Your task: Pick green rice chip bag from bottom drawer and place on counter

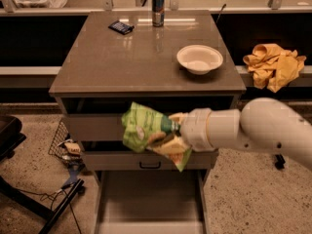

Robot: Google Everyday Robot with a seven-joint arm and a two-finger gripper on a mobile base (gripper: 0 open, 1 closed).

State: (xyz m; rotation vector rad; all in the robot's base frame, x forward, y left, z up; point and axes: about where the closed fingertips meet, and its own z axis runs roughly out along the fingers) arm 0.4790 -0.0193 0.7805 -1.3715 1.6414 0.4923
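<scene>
Crumpled green rice chip bag (pixel 140 127) in the tool (pixel 169 130), midair above the open bottom drawer (pixel 151 201), below counter (pixel 122 57) level.
</scene>
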